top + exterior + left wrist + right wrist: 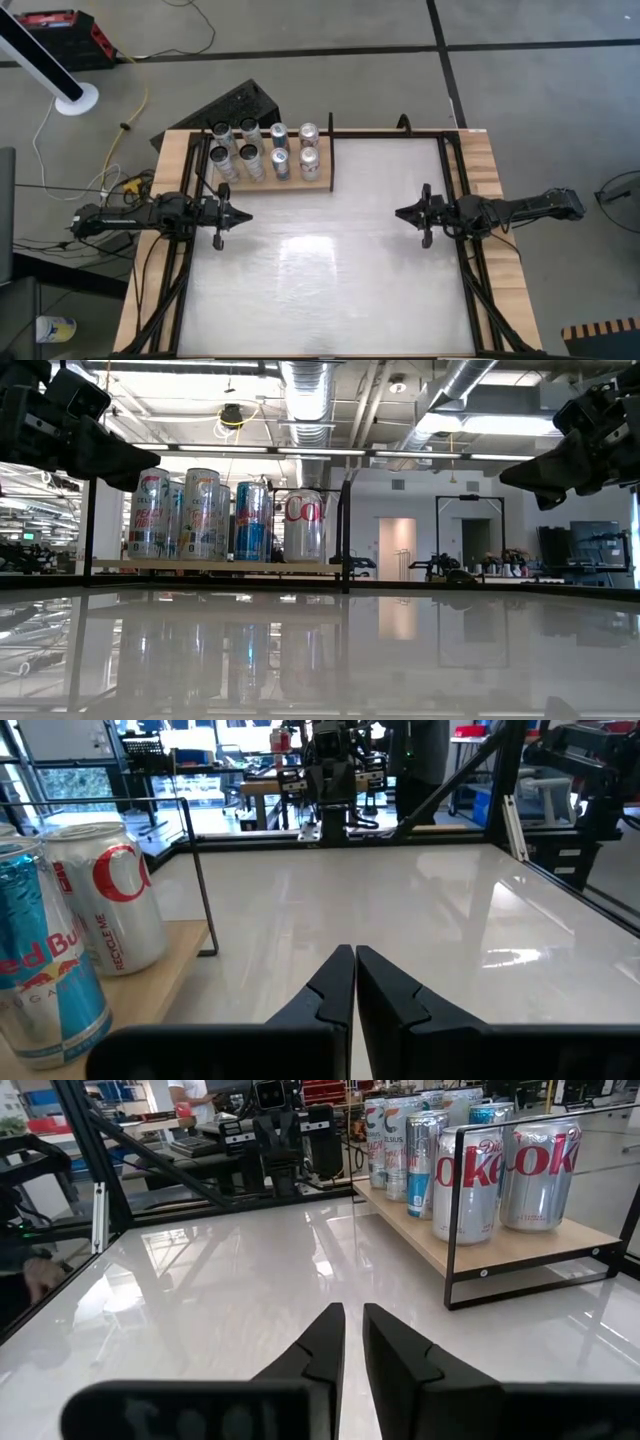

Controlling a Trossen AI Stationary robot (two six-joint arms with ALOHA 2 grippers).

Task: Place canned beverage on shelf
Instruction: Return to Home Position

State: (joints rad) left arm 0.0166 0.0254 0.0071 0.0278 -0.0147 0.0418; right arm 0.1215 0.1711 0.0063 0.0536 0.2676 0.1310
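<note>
The shelf (322, 172), a light wood panel with thin black rails, stands at the table's far left. Several beverage cans (279, 150) stand upright on it in rows, among them two silver diet cola cans (465, 1170) and a blue-and-silver can (40, 970). My left gripper (247, 215) hovers at the table's left side, just nearer than the shelf. It points level toward the right and is shut with nothing in it (354, 952). My right gripper (398, 212) hovers at the right side, pointing left. Its fingers stand almost together with nothing between them (352, 1310).
The glossy white tabletop (330, 270) lies bare between the two grippers and toward the near edge. Black frame rails (458, 190) run along both sides, with wooden borders outside them. The shelf's upright black post (197, 870) stands at the corner nearest my left gripper.
</note>
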